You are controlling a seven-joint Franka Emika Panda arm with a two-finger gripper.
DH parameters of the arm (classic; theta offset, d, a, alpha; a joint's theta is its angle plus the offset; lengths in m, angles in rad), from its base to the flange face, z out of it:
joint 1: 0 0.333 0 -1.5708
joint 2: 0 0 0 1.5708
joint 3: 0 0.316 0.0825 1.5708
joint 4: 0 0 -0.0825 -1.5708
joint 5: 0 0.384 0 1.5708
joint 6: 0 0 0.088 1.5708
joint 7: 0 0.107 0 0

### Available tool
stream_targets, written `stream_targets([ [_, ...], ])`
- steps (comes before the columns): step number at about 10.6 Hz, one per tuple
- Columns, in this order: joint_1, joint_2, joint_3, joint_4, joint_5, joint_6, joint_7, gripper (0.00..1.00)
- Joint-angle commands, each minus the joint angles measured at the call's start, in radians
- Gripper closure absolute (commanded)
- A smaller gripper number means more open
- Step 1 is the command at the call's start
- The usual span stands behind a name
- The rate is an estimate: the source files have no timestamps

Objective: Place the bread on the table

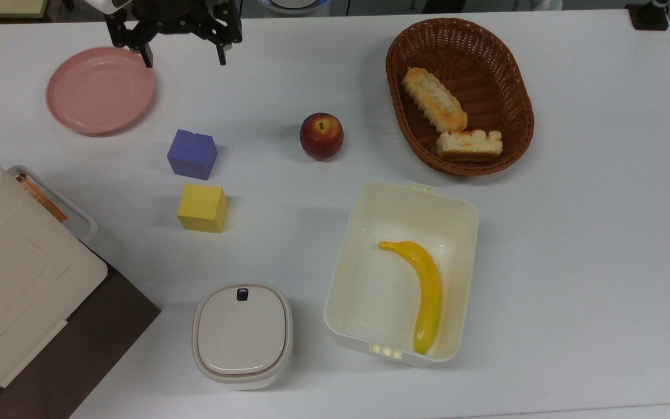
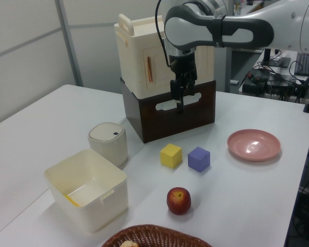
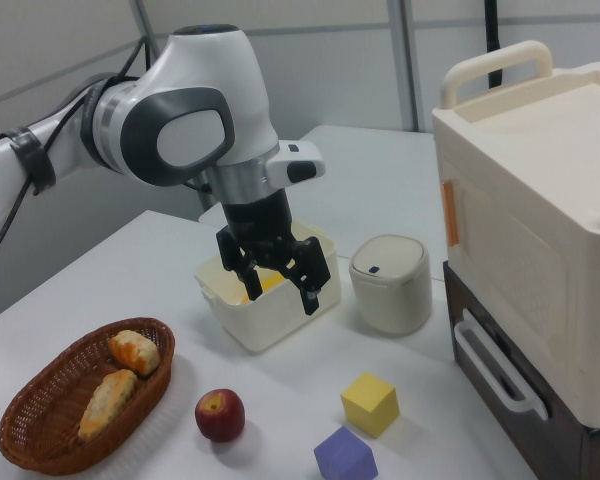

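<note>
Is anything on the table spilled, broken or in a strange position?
Nothing stands out. The bread lies in the basket beside the longer loaf, the banana lies in the open box, and nothing is spilled.

Pink plate (image 1: 100,90) near the top view's upper left; purple cube (image 1: 192,153) just above yellow cube (image 1: 202,208), red apple (image 1: 321,136) to their right. Wicker basket (image 1: 512,93) holds a long ridged loaf (image 1: 433,99). Cream open box (image 1: 370,215) contains a banana (image 1: 422,289); lidded white container (image 1: 242,334) beside it.

Bright, even light; soft shadows, perhaps slight blur.
</note>
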Motion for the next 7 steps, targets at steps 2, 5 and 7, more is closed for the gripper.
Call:
stream_targets([
  [2,0.004,-0.021,-0.001,-0.024,0.007,-0.007,-0.024,0.0],
  [5,-0.001,-0.021,-0.003,-0.023,0.006,-0.007,-0.036,0.0],
  [7,-0.001,-0.021,-0.003,-0.022,0.006,-0.013,-0.049,0.0],
])
